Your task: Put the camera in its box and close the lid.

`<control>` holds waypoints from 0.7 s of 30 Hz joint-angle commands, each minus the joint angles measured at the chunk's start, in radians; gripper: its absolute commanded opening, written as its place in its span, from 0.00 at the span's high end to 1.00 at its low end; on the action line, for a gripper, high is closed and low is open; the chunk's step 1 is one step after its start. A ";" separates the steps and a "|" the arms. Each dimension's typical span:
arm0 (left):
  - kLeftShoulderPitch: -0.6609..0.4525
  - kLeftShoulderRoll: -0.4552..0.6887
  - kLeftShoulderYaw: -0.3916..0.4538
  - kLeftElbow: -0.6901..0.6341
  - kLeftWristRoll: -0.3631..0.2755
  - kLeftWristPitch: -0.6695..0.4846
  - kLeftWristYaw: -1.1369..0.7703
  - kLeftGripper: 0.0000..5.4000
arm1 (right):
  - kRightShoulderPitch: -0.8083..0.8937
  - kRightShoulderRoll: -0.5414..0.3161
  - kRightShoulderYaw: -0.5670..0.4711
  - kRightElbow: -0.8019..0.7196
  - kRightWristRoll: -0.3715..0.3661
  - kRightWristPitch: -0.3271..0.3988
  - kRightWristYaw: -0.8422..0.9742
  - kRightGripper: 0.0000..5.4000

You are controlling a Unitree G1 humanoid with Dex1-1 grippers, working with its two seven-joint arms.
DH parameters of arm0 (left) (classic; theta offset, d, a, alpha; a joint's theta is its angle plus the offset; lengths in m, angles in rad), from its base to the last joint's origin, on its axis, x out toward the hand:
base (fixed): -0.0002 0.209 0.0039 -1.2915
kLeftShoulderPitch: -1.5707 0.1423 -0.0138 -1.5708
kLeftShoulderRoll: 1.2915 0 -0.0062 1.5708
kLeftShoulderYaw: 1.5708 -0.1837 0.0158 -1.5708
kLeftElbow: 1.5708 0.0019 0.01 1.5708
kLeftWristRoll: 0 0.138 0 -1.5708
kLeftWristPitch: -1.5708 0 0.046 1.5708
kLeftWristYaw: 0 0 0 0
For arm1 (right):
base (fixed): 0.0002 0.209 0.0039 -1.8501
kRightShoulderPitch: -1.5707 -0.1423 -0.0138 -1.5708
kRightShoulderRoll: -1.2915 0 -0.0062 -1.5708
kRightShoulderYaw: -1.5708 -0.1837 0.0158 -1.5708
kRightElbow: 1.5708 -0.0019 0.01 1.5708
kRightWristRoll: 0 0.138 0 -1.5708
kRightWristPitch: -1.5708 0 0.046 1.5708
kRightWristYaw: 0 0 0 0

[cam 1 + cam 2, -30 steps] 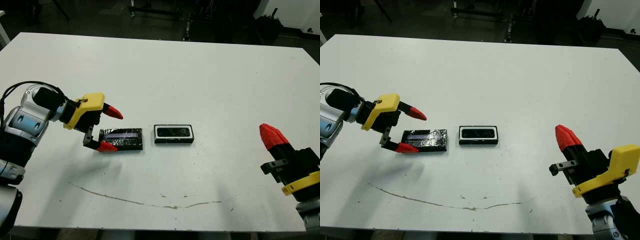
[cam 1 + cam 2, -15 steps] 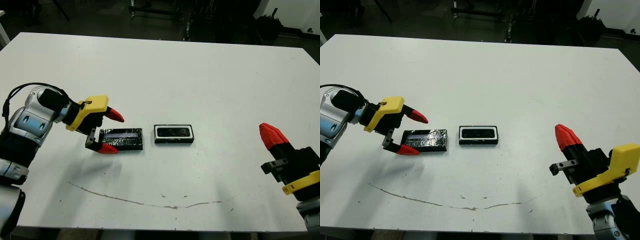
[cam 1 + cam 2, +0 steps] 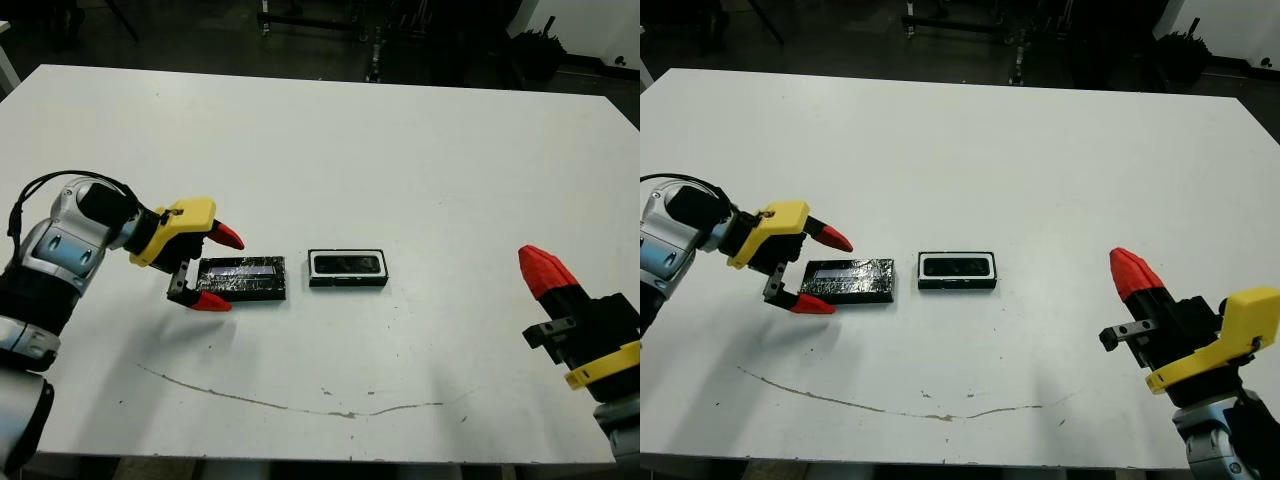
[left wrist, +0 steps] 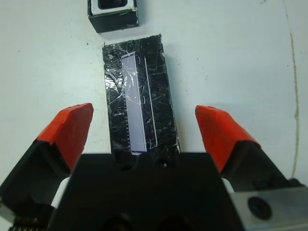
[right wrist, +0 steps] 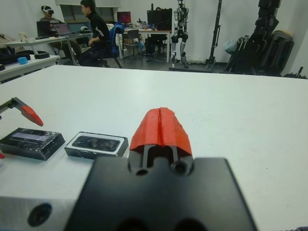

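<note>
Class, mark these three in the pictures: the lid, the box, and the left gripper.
lid point(image 3: 243, 278): left eye view, middle of its glossy top.
box point(image 3: 347, 281): left eye view, near wall.
left gripper point(image 3: 220, 269): left eye view, gap between its open red fingertips.

Beyond the white table point(image 5: 250, 115), people sit at desks point(image 5: 57, 38) among dark equipment stands point(image 5: 214, 29).

Camera point(image 3: 346, 264) in box point(image 3: 347, 281), lid point(image 3: 242, 278) alongside

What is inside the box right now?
The box holds the camera, its dark face framed by white lining. What lies beneath the camera is covered.
</note>
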 commanded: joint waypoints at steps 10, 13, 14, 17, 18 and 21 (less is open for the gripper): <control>-0.006 -0.011 -0.011 -0.006 0.011 0.115 -0.023 0.00 | 0.018 -0.015 0.000 -0.001 -0.022 -0.010 -0.017 1.00; -0.006 -0.009 -0.015 -0.021 0.014 0.137 -0.026 0.00 | 0.019 -0.012 0.003 0.004 -0.027 -0.022 -0.011 1.00; -0.006 -0.009 -0.017 -0.020 0.014 0.131 -0.027 0.00 | 0.018 -0.011 0.003 0.004 -0.026 -0.022 -0.011 1.00; -0.004 -0.004 -0.024 -0.027 0.028 0.121 -0.018 0.00 | 0.020 -0.012 0.002 0.000 -0.021 -0.017 -0.015 1.00; -0.003 -0.001 -0.026 -0.034 0.033 0.123 -0.016 0.00 | 0.020 -0.013 0.002 0.000 -0.021 -0.019 -0.014 1.00; -0.005 0.001 -0.034 -0.045 0.043 0.137 -0.020 0.00 | 0.021 -0.010 0.000 0.007 -0.013 -0.029 -0.005 1.00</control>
